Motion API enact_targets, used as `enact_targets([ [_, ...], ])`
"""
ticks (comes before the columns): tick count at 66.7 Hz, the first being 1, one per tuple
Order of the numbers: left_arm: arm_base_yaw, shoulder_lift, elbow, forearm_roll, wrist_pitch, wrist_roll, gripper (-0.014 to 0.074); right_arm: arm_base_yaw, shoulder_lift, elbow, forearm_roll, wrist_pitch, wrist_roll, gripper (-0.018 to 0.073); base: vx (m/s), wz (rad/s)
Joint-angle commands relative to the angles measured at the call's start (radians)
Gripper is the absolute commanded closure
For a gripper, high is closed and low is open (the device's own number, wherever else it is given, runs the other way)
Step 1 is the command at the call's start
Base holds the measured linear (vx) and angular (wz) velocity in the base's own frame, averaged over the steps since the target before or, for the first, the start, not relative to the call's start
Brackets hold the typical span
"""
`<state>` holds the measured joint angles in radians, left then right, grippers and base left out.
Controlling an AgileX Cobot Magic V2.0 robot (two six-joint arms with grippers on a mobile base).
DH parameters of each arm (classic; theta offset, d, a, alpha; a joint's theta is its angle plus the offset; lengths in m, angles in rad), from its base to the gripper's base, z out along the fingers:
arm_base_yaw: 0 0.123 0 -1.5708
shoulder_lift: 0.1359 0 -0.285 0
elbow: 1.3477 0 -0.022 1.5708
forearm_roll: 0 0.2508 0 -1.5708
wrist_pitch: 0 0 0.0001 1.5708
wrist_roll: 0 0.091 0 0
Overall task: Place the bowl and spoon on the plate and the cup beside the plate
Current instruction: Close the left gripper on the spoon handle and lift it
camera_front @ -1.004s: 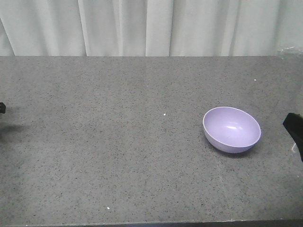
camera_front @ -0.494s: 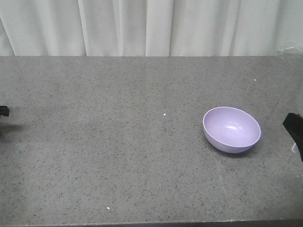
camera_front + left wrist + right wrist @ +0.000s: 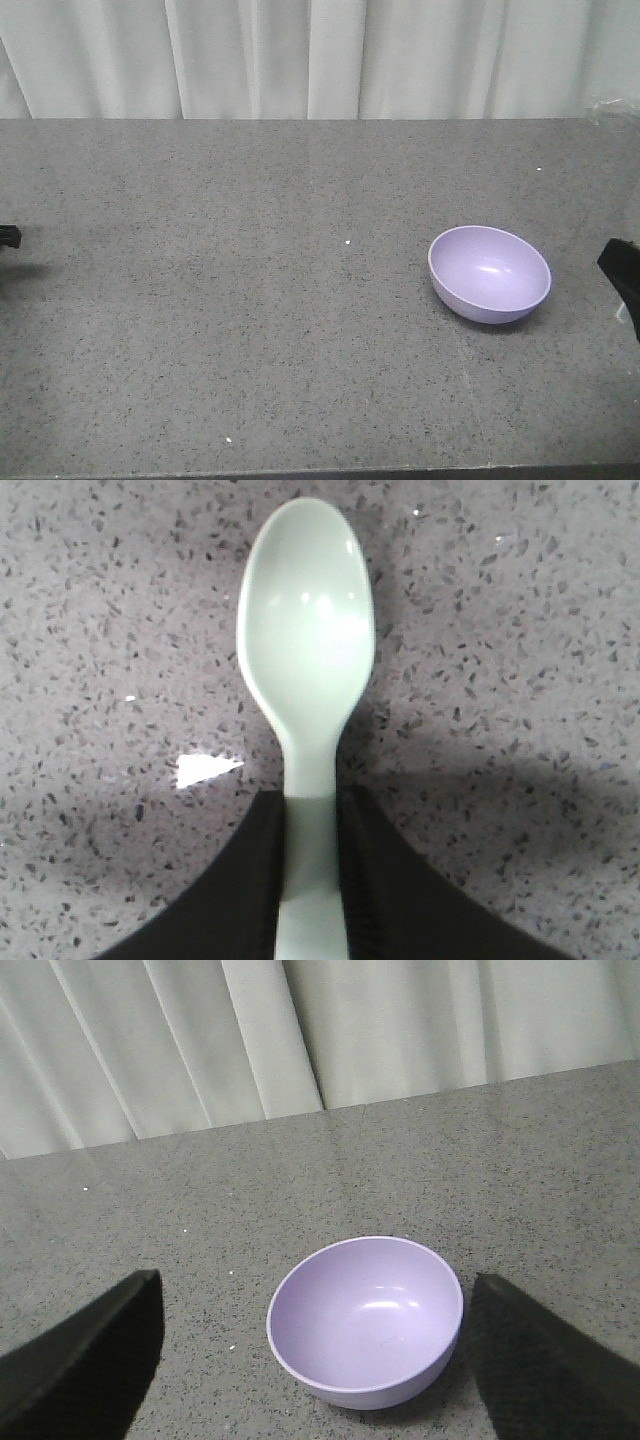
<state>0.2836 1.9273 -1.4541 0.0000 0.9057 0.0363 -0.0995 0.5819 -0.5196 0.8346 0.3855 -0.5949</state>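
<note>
**Left wrist view:** the left gripper (image 3: 308,802) is clenched on the flat handle of the small pale mint-green plastic spoon (image 3: 308,630), scoop toward 12 o'clock. No other view shows the spoon.

**Right wrist view:** the right gripper (image 3: 315,1285) is spread wide and empty, facing the round lavender plastic bowl (image 3: 365,1320). The bowl stands at 4 o'clock on the speckled grey table (image 3: 250,330).

Both pieces are probably light, stiff and slick; grip the bowl by its rim.

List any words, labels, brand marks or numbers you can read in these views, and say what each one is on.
None: no readable text in any view.
The bowl is plain lavender, with no print or logo.
The spoon, held in the left gripper, is plain mint with no marking.
The tabletop shows only speckle and a few white flecks, not characters.
The curtain is unmarked.
</note>
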Motion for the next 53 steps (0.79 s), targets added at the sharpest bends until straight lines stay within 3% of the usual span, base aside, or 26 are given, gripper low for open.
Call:
enact_targets([
  [1,-0.001,-0.032,-0.015,0.000,0.039,0.016,0.0604,-0.007,0.007,-0.034,0.023,-0.040,-0.006,-0.0029,0.00,0.00],
  [11,-0.001,-0.072,-0.015,-0.020,0.047,0.022,0.0604,-0.007,0.007,-0.034,0.023,-0.011,-0.006,-0.0029,0.00,0.00],
  [19,-0.001,-0.143,-0.015,-0.082,0.044,0.041,0.0604,-0.007,0.007,-0.034,0.023,-0.008,-0.006,-0.0029,0.00,0.00],
  [30,-0.001,-0.289,-0.015,-0.288,0.064,0.151,0.0604,-0.007,0.017,-0.053,0.031,-0.015,0.006,-0.0028,0.00,0.00],
  [41,-0.001,-0.456,-0.015,-0.525,0.074,0.276,0.0604,-0.007,0.097,-0.179,0.017,0.036,0.012,-0.0028,0.00,0.00],
  [47,-0.001,-0.539,-0.015,-0.610,0.071,0.319,0.0604,-0.007,0.174,-0.276,-0.023,0.035,0.033,-0.0028,0.00,0.00],
  [53,-0.001,-0.601,-0.015,-0.640,0.067,0.337,0.0604,-0.007,0.283,-0.377,-0.096,0.044,0.085,-0.0028,0.00,0.00],
])
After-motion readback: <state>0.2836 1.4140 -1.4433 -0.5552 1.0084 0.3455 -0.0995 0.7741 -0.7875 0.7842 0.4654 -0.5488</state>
